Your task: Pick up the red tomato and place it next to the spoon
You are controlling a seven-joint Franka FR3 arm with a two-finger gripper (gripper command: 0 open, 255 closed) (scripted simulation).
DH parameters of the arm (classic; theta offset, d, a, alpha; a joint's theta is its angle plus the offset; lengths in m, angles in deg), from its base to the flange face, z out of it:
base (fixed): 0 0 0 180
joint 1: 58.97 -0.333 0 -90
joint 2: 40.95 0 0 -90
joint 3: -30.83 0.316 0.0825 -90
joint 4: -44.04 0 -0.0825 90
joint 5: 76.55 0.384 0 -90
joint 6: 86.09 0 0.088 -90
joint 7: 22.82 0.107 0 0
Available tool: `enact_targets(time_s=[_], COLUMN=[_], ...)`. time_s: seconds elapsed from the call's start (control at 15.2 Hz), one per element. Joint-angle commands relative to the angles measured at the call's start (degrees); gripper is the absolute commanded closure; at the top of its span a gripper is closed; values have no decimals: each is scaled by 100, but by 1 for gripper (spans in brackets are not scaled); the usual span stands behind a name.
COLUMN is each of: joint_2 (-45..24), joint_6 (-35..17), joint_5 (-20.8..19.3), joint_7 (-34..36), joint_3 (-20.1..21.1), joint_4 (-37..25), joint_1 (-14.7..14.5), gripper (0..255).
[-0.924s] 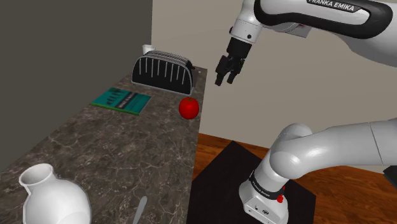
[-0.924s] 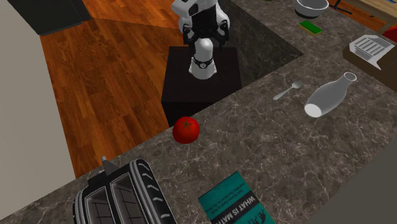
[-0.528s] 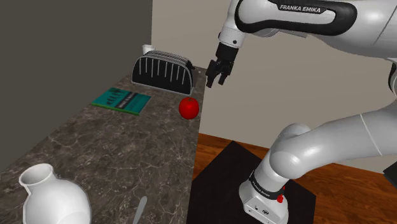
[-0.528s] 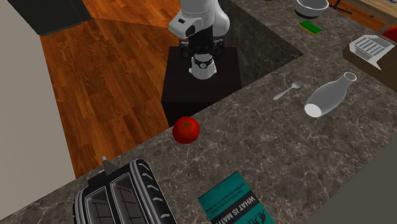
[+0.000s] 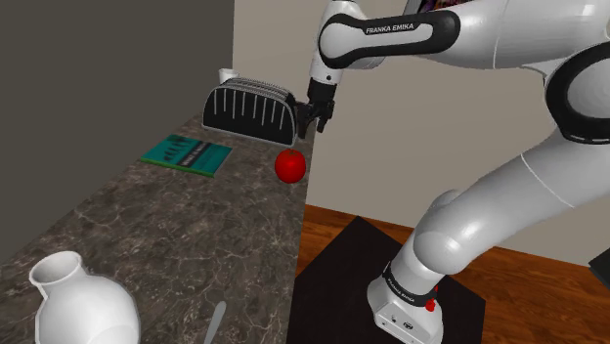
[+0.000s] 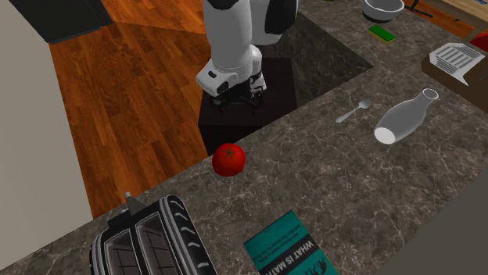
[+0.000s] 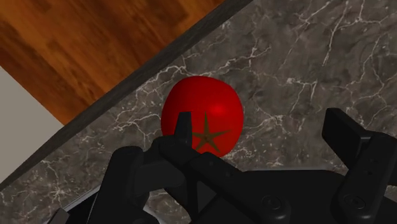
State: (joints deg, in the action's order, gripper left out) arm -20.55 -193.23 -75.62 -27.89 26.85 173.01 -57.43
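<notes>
Marble countertop (image 5: 147, 225) edge holds the red tomato (image 7: 202, 114); your gripper (image 7: 261, 124) hovers above it, jaws spread, apparently to straddle it.

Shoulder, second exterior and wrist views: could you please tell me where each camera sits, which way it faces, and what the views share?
Shoulder view: beside the stand, looking along the counter toward the toaster; the arm and gripper show.
Second exterior view: above the counter's far side, past the toaster, facing back at the arm; arm and stand show.
Wrist view: on the hand, looking down at the tomato by the counter's edge; the open gripper shows.
Shared: all three see the tomato; both exterior views see the spoon.
</notes>
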Motion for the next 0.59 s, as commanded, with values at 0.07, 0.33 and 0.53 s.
enact_targets(time_s=[0.07, 0.33, 0.53], joint_2=[-683, -1573, -1723], joint_6=[-334, -621, -803], joint_5=[-105, -247, -263], joint_7=[-52, -123, -133], joint_3=[-16, -55, -63], joint_4=[-289, -809, -768], joint_1=[17, 53, 60], gripper=[0, 0, 0])
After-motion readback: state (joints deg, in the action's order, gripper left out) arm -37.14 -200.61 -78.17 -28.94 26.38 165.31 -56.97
